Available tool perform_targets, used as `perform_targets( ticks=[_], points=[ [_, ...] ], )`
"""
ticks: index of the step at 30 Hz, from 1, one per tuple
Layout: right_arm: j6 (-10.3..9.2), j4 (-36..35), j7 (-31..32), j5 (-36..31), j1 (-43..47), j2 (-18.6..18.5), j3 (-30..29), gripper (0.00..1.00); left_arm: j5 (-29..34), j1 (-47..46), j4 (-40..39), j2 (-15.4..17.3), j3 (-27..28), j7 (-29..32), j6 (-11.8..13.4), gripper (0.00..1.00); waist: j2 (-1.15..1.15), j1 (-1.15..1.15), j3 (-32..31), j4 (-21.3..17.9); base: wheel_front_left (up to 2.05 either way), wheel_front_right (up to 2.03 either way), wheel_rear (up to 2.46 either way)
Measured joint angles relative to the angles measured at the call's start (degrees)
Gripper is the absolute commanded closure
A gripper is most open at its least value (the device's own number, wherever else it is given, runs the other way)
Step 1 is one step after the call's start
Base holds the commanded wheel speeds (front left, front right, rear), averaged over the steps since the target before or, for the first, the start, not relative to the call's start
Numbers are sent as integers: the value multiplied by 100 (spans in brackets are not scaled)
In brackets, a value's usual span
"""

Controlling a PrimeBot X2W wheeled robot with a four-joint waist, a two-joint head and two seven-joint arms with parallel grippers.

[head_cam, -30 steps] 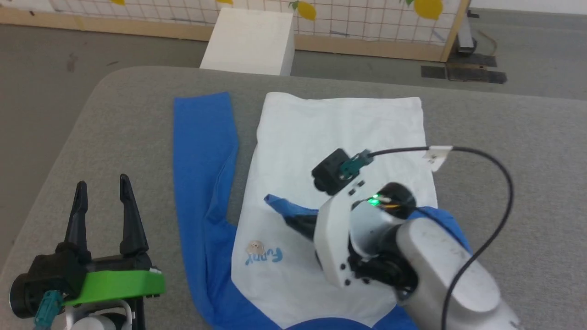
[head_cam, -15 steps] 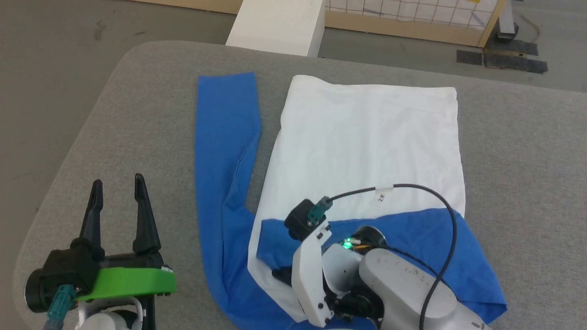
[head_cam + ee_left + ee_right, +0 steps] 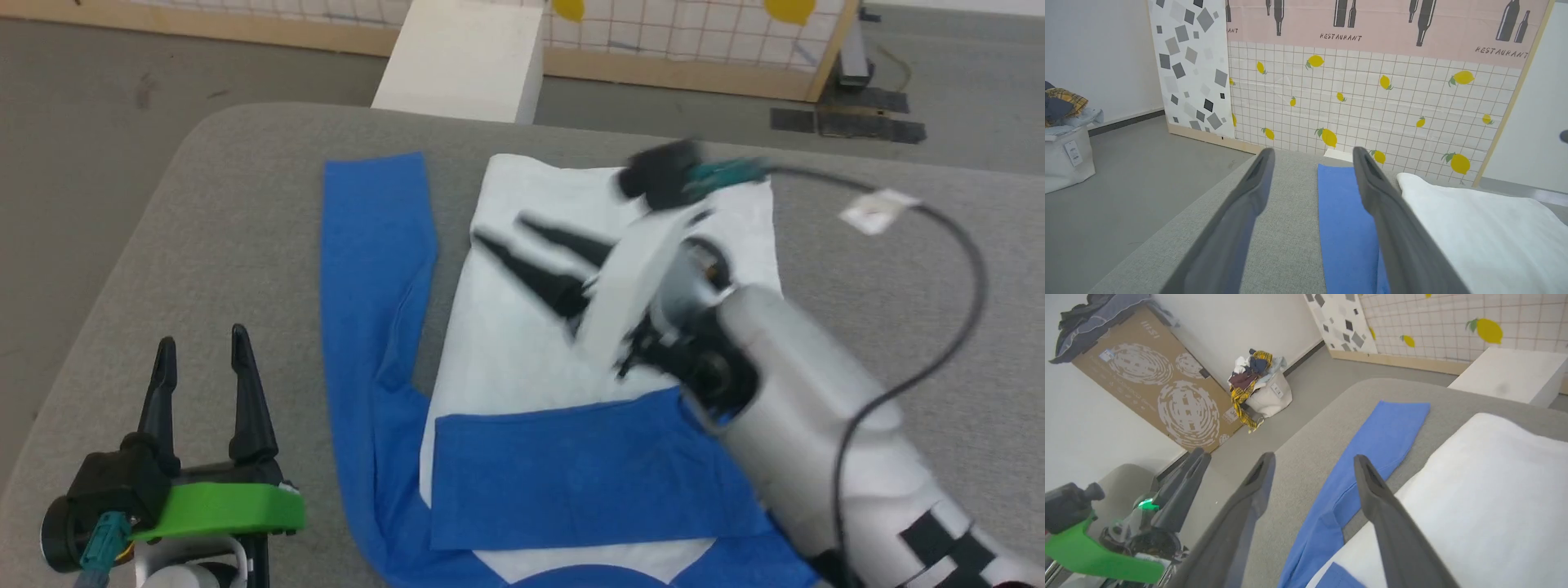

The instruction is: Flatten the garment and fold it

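Grey woven fabric covers the table (image 3: 204, 245), whose far-left corner is broadly rounded. Beyond its far edge stand a white rectangular block (image 3: 461, 57) and a wood-framed screen (image 3: 694, 37) printed with a grid and lemons.

The garment (image 3: 522, 359), a soft long-sleeved shirt, lies flat near the middle of the table, with its hem toward the far edge and its blue neckband at the near edge. Its white body forms a smooth, nearly rectangular panel. One blue sleeve (image 3: 371, 245) runs straight along the body's left side toward the far edge. Its cuff is cut square, and a narrow wedge of grey shows between sleeve and body over the far half. The other blue sleeve (image 3: 571, 474) lies folded across the chest as a flat band with crisp edges, reaching the body's left margin.

Right gripper (image 3: 500, 229): motion-blurred, above the white body, with long dark fingers spread and empty, pointing toward the table's far-left corner. Left gripper (image 3: 202, 339): over the near-left part of the table, clear of the shirt, fingers parted and holding nothing.

Bare grey cloth lies open on the left, right and far sides of the garment. In the right wrist view, a printed cardboard box (image 3: 1155, 384) leans on the wall beside a white laundry bag (image 3: 1267, 394) on the floor.
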Motion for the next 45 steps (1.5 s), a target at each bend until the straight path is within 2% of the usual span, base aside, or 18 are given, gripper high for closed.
perform_targets(
  ticks=[2,6,7,10,14,20,24,29,32,37,45],
  points=[
    [0,-24,-183,-7,-2,-100,-475,0,-37,13,60,2,21,2,-2,0,0,0,-49,-75,0,0,0],
    [0,-122,-642,-159,149,-539,-1552,0,-96,13,94,9,51,35,1,0,0,0,-133,-235,0,0,0],
    [0,-221,-831,-446,475,-869,-2258,0,-177,15,105,16,75,46,23,0,0,0,-169,-356,0,0,0],
    [0,-374,-985,-805,883,-1046,-2918,0,-199,16,112,25,88,71,46,0,0,0,-178,-466,0,0,0],
    [-1,-688,-1023,-1395,1463,-1065,-3582,0,-230,-3,134,34,127,151,92,0,1,0,-123,-563,0,0,0],
    [-1,-1336,-786,-1884,1986,-664,-4335,0,-422,-569,364,180,186,581,86,0,0,0,107,-603,0,0,0],
    [0,-1845,-547,-2184,2030,-517,-4642,0,-679,-1466,690,474,202,1303,13,0,0,0,346,-586,0,0,0],
    [-1,-2479,-224,-2537,1996,-442,-4903,0,-771,-3011,1389,1125,159,2425,-136,0,0,0,806,-558,0,0,0],
    [0,-2762,-118,-2658,1895,-391,-4937,0,-806,-3705,1773,1400,119,2939,-167,0,0,1,1101,-567,0,0,0],
    [0,-3183,-44,-2934,1785,-403,-4915,0,-884,-4513,2316,1713,-3,3522,-253,0,0,1,1597,-631,0,0,0],
    [0,-3717,100,-3108,1739,-498,-5029,0,-979,-5185,3192,1936,-123,4358,-267,0,0,2,2365,-776,0,0,0]
  ],
)
